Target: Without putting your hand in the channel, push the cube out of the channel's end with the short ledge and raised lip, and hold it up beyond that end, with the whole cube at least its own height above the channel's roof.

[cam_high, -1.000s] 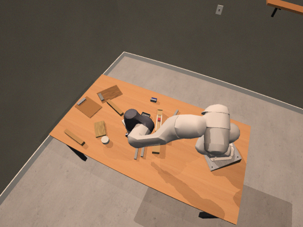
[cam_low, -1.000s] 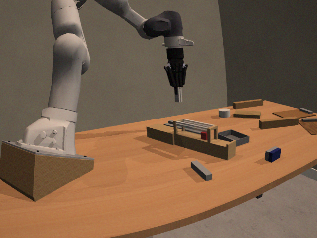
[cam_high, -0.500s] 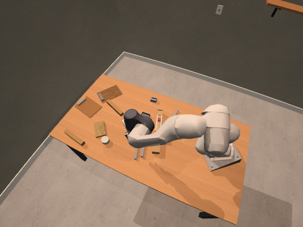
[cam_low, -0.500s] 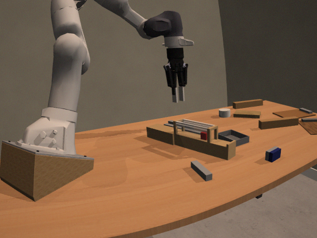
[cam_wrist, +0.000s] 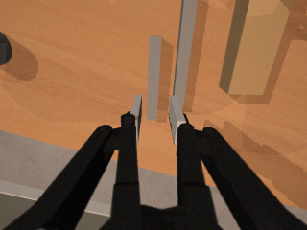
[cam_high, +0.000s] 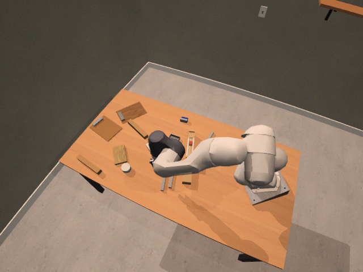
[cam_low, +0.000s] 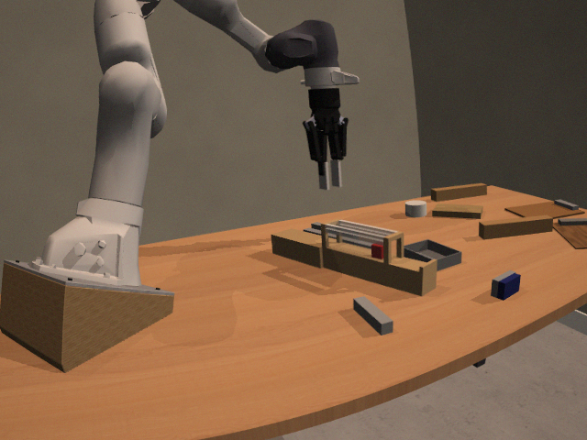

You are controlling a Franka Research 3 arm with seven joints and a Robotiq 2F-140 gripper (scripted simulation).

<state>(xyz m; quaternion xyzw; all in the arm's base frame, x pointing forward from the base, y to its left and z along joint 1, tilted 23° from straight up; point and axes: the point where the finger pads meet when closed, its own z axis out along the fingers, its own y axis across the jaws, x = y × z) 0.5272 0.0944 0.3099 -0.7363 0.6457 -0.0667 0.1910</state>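
The red cube (cam_low: 377, 250) sits inside the wooden channel (cam_low: 370, 260), under its barred roof, near the end with the raised lip (cam_low: 427, 277). In the overhead view the cube (cam_high: 190, 143) shows through the roof of the channel (cam_high: 189, 152). My gripper (cam_low: 330, 181) hangs high above the table, behind the channel's other end, fingers pointing down. Its fingers are a little apart with nothing between them (cam_wrist: 155, 115). Below them lie two grey sticks, a short one (cam_wrist: 153, 77) and a long one (cam_wrist: 186, 48).
A grey tray (cam_low: 432, 253) stands by the channel's lip end. A grey block (cam_low: 372, 314) and a blue block (cam_low: 505, 285) lie in front. A white cylinder (cam_low: 415, 208) and several wooden blocks and boards (cam_low: 514, 227) lie at the far right.
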